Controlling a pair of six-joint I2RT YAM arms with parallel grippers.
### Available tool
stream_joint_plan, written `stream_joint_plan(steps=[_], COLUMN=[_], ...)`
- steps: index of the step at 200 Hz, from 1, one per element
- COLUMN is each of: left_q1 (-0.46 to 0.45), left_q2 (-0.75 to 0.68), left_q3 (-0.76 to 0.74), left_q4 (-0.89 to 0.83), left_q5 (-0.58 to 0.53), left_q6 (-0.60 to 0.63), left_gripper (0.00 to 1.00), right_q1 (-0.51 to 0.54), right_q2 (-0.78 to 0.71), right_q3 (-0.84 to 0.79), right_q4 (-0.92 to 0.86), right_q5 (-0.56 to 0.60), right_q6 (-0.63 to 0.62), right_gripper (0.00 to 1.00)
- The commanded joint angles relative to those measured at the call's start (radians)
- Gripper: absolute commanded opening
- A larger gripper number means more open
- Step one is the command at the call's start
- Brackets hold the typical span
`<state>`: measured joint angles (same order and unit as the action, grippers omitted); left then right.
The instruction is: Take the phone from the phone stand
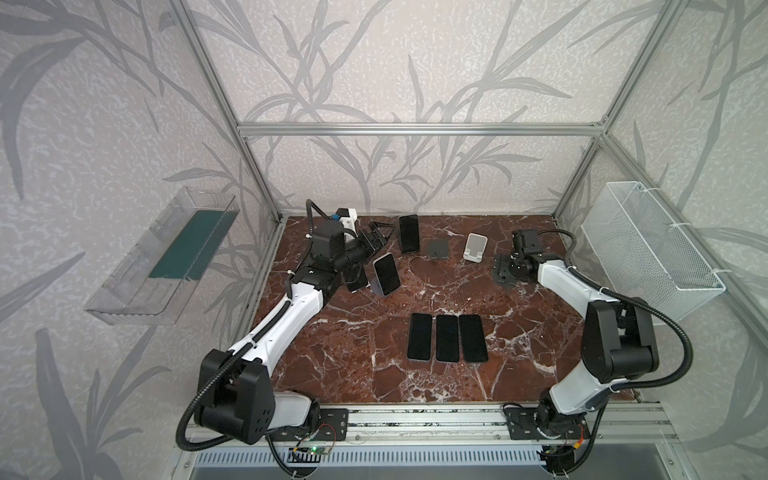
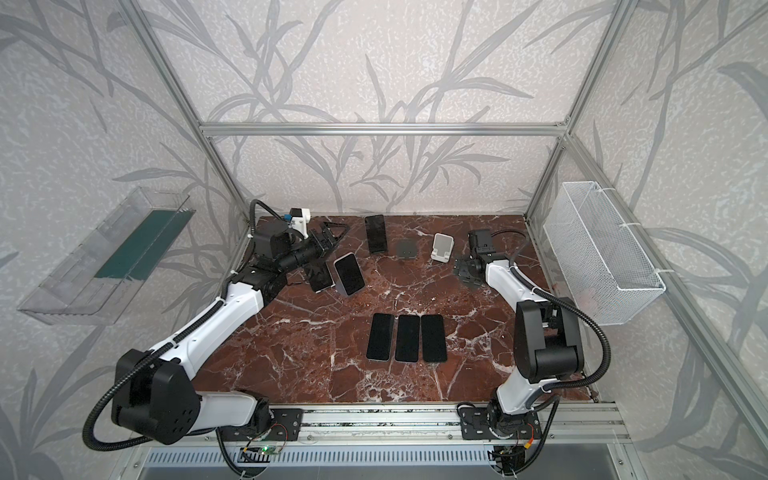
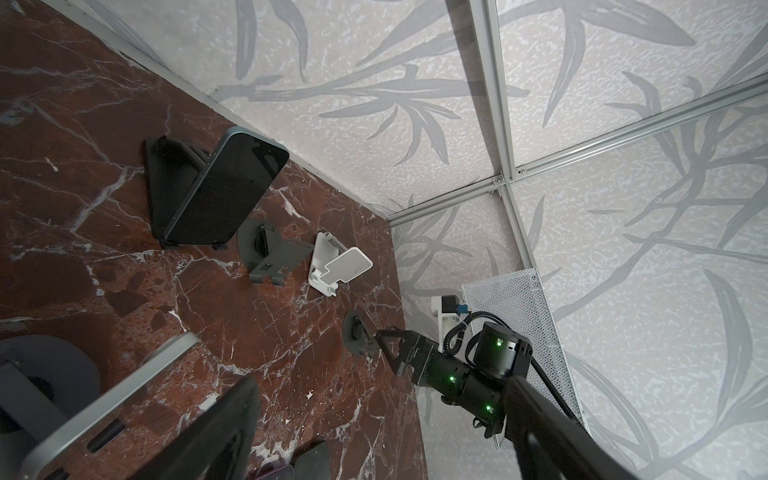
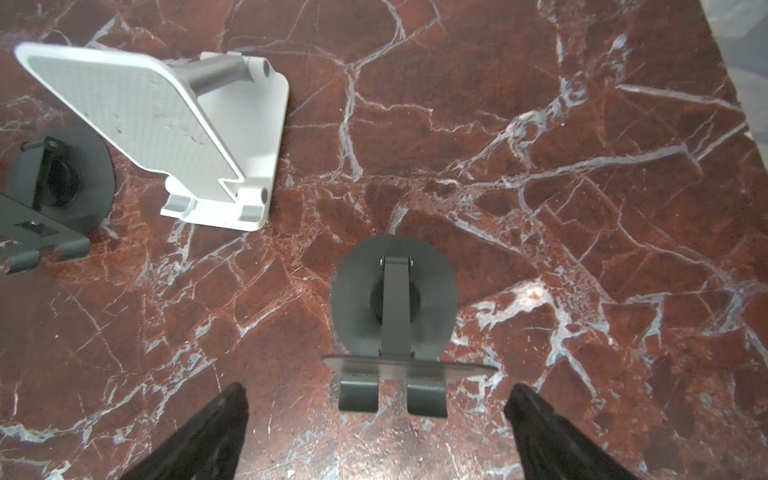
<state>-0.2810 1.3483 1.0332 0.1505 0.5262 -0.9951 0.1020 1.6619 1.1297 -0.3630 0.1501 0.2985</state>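
On the marble table (image 1: 353, 374), the left gripper (image 1: 380, 235) hangs open beside a stand-propped phone (image 1: 409, 233) awaiting removal, while the right gripper (image 4: 378, 388) gapes over a bare stand (image 4: 392, 307).

**Robotics lab test cell.** Silver aluminium-profile frame (image 1: 415, 129) is enclosing a red-brown marble-pattern tabletop (image 1: 365, 374). Grey leaf-print wallpaper panels (image 1: 415, 62) are lining its sides. White-and-black jointed left robot arm (image 1: 286, 320) and matching right robot arm (image 1: 557, 274) are standing bolted to a slotted metal rail (image 1: 424, 419) at the front edge. Clear plastic wall tray (image 1: 133, 270) and white wire-mesh basket (image 1: 648, 245) are hanging off the side walls. Three black flat phones (image 1: 446, 337) are lying in a row.
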Motion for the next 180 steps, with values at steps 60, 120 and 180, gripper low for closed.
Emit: stream_joint_plan(steps=[60,120,180], left_q1=[-0.007,-0.014,-0.014], left_q2=[0.007,0.009,0.007], left_q3=[0.024,0.027,0.029], left_q4=[0.015,0.006,0.003], left_q5=[0.005,0.0,0.003], left_q6=[0.008,0.015,0.018], left_gripper=[0.92,0.92,0.92], right_q1=[-0.027,-0.028,0.03], right_q2=[0.065,0.063,-0.007], right_q3=[-0.003,0.01,-0.01], right_q4=[0.111,0.118,0.148], right_q5=[-0.001,-0.077,-0.101], right_q6=[0.011,0.001,0.015], right_gripper=[0.82,0.54,0.44])
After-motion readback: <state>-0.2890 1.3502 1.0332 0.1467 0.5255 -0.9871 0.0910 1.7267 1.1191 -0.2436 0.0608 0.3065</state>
